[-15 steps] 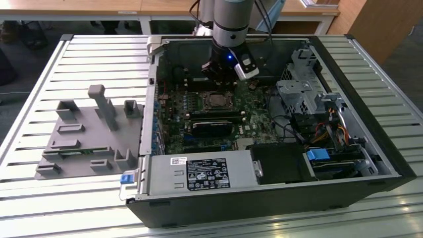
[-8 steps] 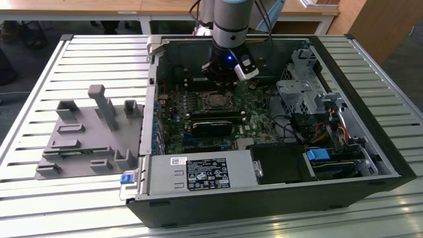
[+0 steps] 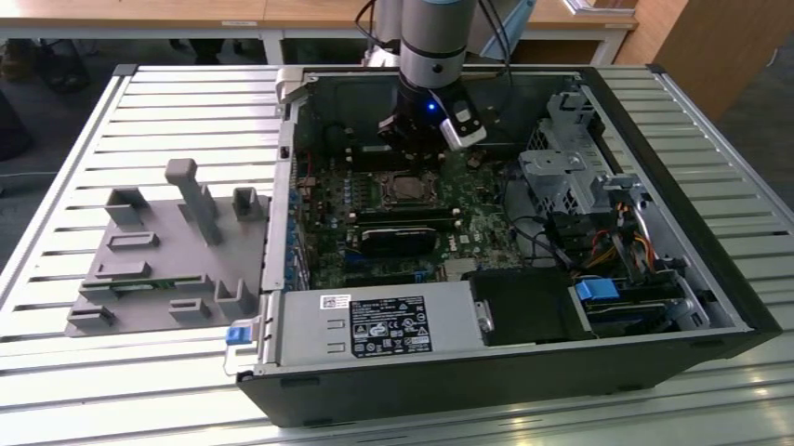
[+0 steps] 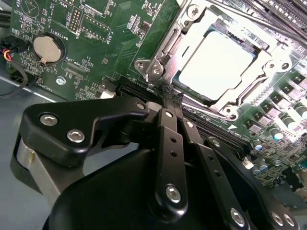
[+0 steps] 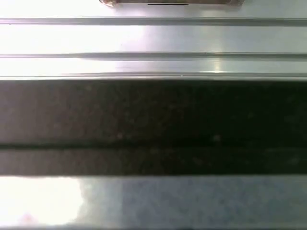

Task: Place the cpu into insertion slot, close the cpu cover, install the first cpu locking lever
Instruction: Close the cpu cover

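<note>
My pincer [image 4: 169,96] is down inside the open computer case [image 3: 694,279], its two black fingers [image 4: 168,125] drawn together with no gap to speak of and nothing between them, their tips at the edge of the slot [image 4: 158,72]. The cpu [image 4: 216,64] lies flat in the slot, its pale top showing through the cut-out of the cover [image 4: 261,79], which is folded down over it. A thin metal lever [image 4: 163,48] runs along the side of the slot nearest my fingertips; I cannot tell whether it is latched. Beside the slot on the green board [image 4: 96,28] sits a round coin battery [image 4: 48,48]. In the exterior view my arm [image 3: 434,46] reaches down into the case just behind the slot [image 3: 406,189], with the black memory sticks [image 3: 403,219] in front of it, and a grey fixture [image 3: 174,251] stands on the slatted table [image 3: 74,390] to the exterior view's left of the case.
</note>
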Controlling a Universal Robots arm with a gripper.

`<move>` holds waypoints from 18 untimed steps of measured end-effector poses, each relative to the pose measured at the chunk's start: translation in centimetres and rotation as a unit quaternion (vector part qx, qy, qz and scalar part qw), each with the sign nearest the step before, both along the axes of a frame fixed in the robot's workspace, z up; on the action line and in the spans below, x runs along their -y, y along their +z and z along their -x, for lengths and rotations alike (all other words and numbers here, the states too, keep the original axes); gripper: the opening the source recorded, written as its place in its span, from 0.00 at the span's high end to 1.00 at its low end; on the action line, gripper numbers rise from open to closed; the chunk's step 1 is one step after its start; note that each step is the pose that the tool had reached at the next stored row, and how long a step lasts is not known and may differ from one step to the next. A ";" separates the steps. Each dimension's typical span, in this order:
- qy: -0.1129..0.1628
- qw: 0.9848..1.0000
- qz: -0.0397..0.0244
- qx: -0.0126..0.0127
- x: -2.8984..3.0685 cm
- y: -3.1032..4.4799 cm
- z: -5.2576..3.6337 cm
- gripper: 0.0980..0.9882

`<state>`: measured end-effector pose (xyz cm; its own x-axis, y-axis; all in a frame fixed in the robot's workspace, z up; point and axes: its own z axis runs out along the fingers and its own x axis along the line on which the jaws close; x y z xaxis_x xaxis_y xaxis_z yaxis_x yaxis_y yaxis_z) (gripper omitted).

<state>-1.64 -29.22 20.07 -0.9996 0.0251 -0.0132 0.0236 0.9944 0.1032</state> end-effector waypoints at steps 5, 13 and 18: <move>0.000 1.000 0.006 0.000 0.00 -0.15 0.00 0.99; 0.000 1.000 0.013 0.000 0.00 -0.45 0.00 0.99; 0.000 1.000 0.013 0.000 -0.07 -0.52 -0.05 0.99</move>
